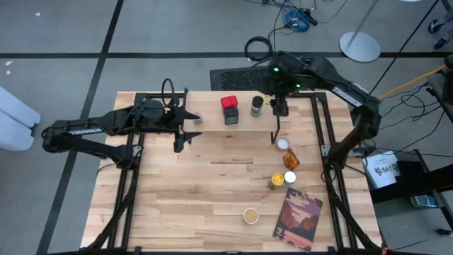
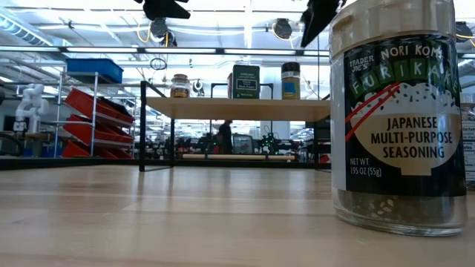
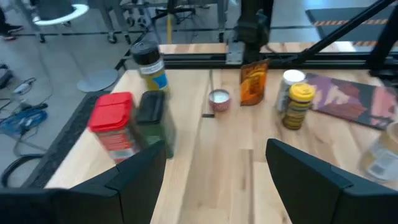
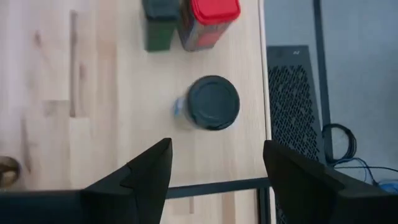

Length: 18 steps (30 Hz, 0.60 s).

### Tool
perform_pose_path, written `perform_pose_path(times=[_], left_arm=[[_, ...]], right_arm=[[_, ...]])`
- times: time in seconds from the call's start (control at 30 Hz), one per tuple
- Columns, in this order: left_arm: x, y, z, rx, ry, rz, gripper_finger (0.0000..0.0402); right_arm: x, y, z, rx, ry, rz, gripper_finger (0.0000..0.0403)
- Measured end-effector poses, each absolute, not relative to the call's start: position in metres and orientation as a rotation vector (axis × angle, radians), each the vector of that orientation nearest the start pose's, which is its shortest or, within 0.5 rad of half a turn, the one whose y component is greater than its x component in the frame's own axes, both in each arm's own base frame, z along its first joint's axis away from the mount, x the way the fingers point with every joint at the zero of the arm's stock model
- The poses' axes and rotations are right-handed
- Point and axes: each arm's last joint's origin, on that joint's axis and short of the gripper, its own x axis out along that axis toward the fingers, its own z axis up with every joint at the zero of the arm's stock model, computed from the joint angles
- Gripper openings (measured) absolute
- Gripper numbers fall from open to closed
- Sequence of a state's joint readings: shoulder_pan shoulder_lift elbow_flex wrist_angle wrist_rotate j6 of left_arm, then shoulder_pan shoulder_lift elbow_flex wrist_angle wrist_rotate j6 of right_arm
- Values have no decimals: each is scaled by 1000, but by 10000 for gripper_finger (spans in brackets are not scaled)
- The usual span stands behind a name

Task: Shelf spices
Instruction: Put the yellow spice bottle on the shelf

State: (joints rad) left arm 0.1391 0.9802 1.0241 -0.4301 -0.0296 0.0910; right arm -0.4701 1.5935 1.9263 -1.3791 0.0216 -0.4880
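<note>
While open, right pincer (image 4: 214,165) above black-lidded jar (image 4: 212,103) on shelf (image 4: 112,93).

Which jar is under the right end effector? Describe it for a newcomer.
Find the shelf along the table's far edge. Four containers stand on it; the right end effector hovers open above the round black-capped jar. Its neighbours are a red-lidded tin and a dark green tin.

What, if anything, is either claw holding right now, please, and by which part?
Nothing is held: the left claw and the right claw are both open and empty.
</note>
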Motion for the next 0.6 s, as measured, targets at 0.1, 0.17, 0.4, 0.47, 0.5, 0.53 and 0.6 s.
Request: perform_pose_path(times=[0.1,0.17,0.4,0.47,0.5,0.53,0.6], left_arm=[[204,25,359,59,373,97,286],[205,21,359,54,360,39,286],[217,6,358,33,328,-74,286],[222,2,356,27,335,-91,286],[225,0,354,15,341,-104,286],[228,-3,352,8,351,-128,286],[234,-11,346,-13,379,-180,286]], right_arm=[[241,-111,437,-193,1036,-194,240],[230,-96,447,-182,997,-191,240],[202,-44,468,-80,898,-147,240],[197,-31,467,-44,918,-134,240],[196,-25,467,-31,932,-129,240],[195,-18,466,-21,948,-119,240],[194,-6,464,3,967,-88,240]])
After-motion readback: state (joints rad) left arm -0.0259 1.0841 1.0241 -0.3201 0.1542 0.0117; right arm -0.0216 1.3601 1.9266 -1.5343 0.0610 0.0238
